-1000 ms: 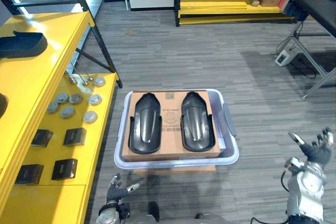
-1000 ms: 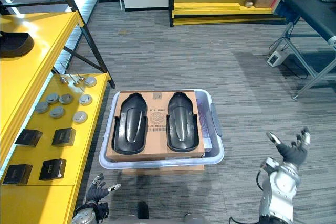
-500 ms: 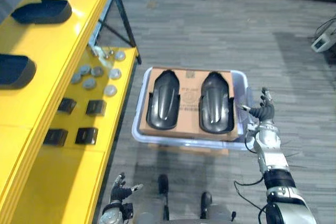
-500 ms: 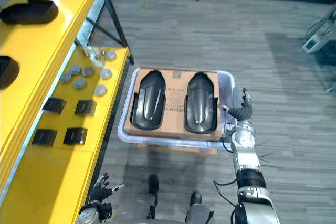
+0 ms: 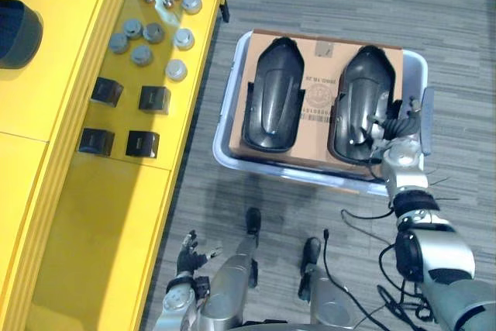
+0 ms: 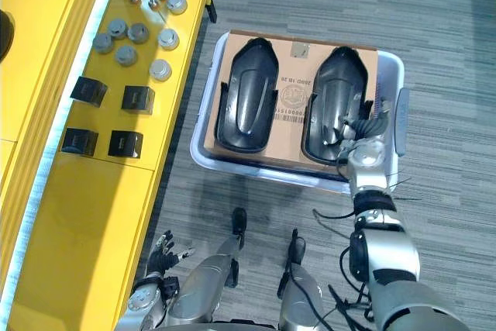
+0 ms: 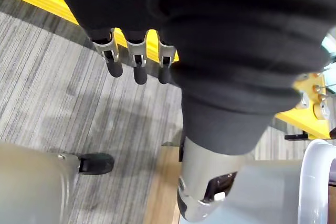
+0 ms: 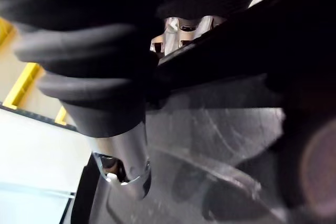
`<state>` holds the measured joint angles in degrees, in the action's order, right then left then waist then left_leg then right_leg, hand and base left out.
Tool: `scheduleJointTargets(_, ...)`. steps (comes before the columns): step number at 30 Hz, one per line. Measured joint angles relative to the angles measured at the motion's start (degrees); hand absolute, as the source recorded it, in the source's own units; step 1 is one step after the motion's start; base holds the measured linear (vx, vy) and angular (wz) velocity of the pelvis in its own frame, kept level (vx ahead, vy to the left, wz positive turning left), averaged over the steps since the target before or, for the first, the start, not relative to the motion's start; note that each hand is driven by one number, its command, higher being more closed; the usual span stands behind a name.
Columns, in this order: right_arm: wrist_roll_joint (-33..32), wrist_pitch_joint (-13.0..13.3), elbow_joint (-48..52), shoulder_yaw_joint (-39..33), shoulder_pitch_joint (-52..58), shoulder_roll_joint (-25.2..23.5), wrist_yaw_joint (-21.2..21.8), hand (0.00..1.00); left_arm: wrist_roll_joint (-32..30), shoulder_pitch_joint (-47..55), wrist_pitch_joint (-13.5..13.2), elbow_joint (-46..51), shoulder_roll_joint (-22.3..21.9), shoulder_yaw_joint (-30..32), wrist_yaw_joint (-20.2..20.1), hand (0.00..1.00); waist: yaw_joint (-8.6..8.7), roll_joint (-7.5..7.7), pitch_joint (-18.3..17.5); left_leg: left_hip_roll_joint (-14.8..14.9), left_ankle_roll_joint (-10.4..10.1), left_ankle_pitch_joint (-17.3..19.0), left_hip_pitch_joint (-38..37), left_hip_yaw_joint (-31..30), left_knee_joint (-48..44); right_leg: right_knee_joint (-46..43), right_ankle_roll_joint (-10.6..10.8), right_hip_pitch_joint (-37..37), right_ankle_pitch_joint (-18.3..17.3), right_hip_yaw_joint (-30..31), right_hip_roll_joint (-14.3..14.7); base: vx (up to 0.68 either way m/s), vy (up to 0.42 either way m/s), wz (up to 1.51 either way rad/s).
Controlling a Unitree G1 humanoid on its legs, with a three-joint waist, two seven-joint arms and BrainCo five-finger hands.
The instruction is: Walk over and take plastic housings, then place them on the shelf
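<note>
Currently right hand (image 5: 397, 129) is sitting on the right plastic housing (image 5: 358, 94) at its outer edge; can't tell whether it's gripping. Right and left plastic housing (image 5: 273, 98) are lying on cardboard (image 5: 319, 75) in a pale bin (image 5: 231, 125) beside the yellow shelf (image 5: 70, 153). Left hand (image 5: 188, 252) is hanging low, fingers (image 7: 139, 69) straight, holding nothing.

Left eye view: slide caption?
Right hand at the right black housing on cardboard in a grey bin; left hand hangs open by yellow shelf.
</note>
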<state>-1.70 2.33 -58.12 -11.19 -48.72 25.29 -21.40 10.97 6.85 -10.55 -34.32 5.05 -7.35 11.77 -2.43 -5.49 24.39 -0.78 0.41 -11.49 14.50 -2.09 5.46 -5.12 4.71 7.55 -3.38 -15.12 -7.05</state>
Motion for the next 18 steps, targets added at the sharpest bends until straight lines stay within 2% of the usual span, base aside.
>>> scheduleJointTargets(8, -1.2, -0.2, 0.5, -0.5, 1.3, 0.1, 0.0, 1.0, 0.7, -1.9, 0.0, 0.0, -0.3, -0.4, 0.8, 0.0, 0.25, 0.04, 0.6, 0.6, -0.1, 0.0, -0.2, -0.1, 0.0, 0.0, -0.4, -0.2, -0.2, 0.0, 0.6, 0.01, -0.021, 0.0)
scheduleJointTargets(14, -2.3, -0.3, 6.8, -1.3, 6.7, -1.9, 0.3, 1.0, 0.7, -1.9, 0.1, 0.2, -0.4, -1.6, 0.8, 0.0, 0.46, 0.3, 0.6, 0.8, -0.2, 0.0, -1.9, 0.1, 0.0, 0.0, -0.5, -1.8, -0.3, 0.2, 0.7, 0.01, -0.014, -0.01)
scheduleJointTargets(18, -2.3, -0.4, 15.1, -1.3, 12.0, -2.7, 0.2, 1.0, 0.7, -1.8, 0.1, 2.4, -0.4, -1.6, 0.7, 0.0, 1.12, 0.46, 0.6, 0.8, -0.3, 0.1, -2.6, 0.3, 0.1, -0.4, -0.5, -2.2, -0.3, 0.6, 0.5, -0.04, 0.009, -0.03)
